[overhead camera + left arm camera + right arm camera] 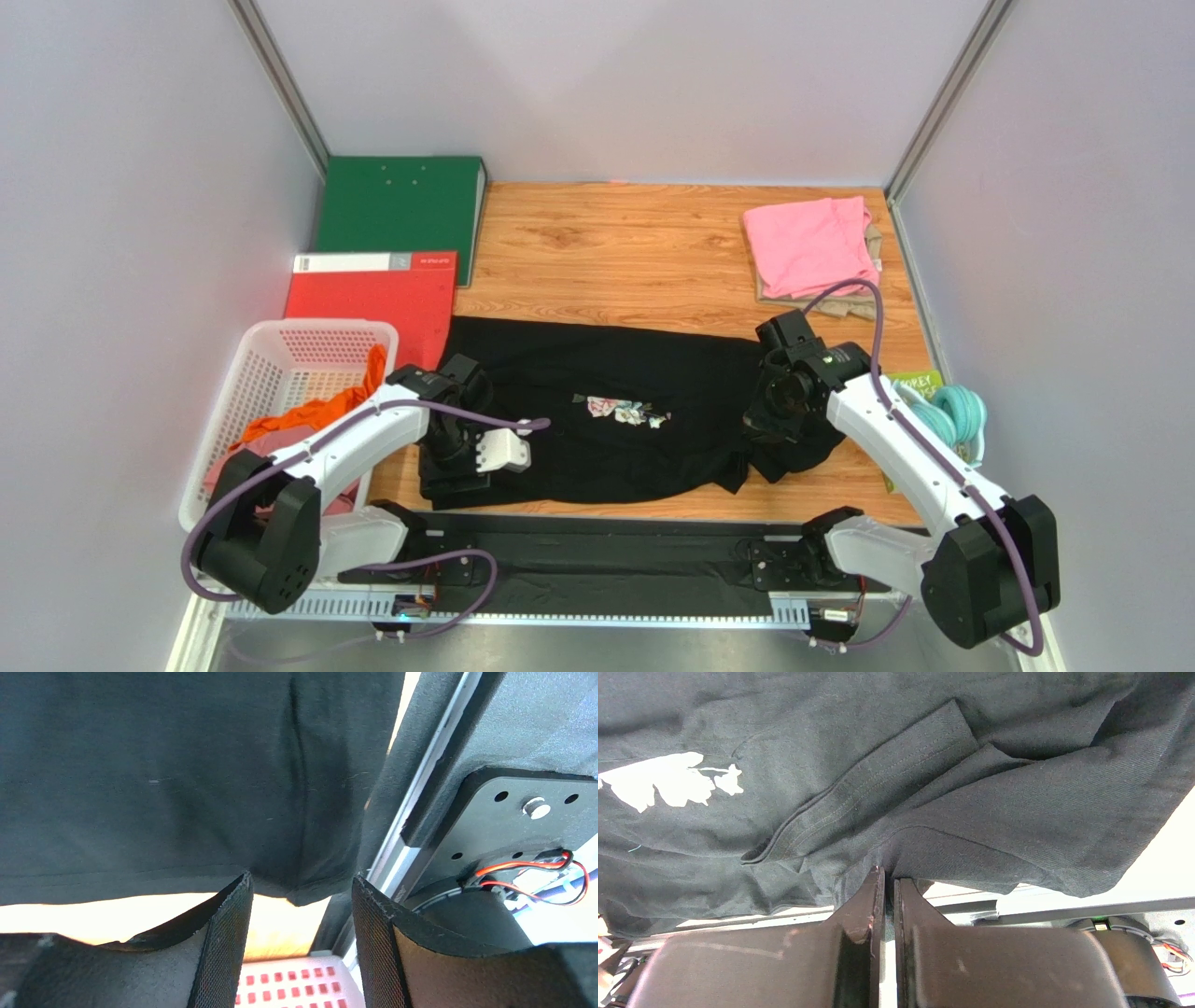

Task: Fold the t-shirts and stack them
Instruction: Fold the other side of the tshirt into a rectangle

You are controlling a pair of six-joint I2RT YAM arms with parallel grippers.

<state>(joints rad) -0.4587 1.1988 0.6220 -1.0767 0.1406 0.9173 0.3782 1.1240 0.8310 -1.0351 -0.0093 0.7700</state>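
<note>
- Large t-shirt (603,385) lies on the worktop (631,238) between both jaws, its left end at the left jaws and its right end nipped in the right jaws.
- Basket (316,328) left of the left jaws, crumpled t-shirts (302,416) inside.
- Binders (400,203) beyond the left jaws, one behind the other.
- Folded t-shirts (807,245) beyond the right jaws.
- Coiled bundle (961,413) right of the right jaws.

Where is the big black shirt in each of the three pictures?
Top external: the black t-shirt lies spread mid-table, between both arms.
Left wrist: the black t-shirt fills the upper left, its hem just beyond the open left gripper.
Right wrist: the black t-shirt fills most of the picture, pinched in the shut right gripper.
Shared landmark: the rail at the table's near edge.
</note>
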